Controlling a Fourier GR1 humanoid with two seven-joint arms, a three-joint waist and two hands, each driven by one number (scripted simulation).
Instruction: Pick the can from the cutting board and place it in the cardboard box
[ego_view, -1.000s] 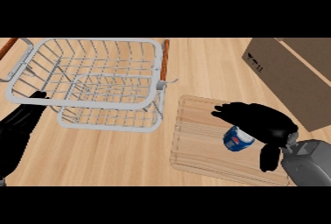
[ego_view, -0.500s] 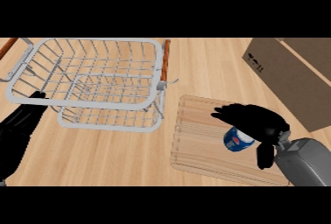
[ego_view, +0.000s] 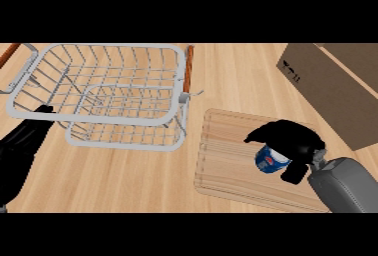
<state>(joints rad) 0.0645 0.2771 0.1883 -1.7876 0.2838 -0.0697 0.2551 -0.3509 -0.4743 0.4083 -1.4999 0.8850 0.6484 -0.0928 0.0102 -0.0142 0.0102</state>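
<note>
Blue and white, the can (ego_view: 271, 160) you are after is sitting on the cutting board (ego_view: 229, 155) near the counter's (ego_view: 133, 175) front right edge, so nothing is placed yet. Your right hand (ego_view: 289, 141) is covering it from above, fingers (ego_view: 260, 134) curling round its top; the lift and the carry are remaining, by my reading. Your left hand (ego_view: 22, 150) is resting at the front left edge, and you cannot tell how its fingers are set. Further back, the wire basket (ego_view: 111, 95) is holding nothing. At the far right edge, the cardboard box (ego_view: 336, 90) is waiting, its inside hidden.
</note>
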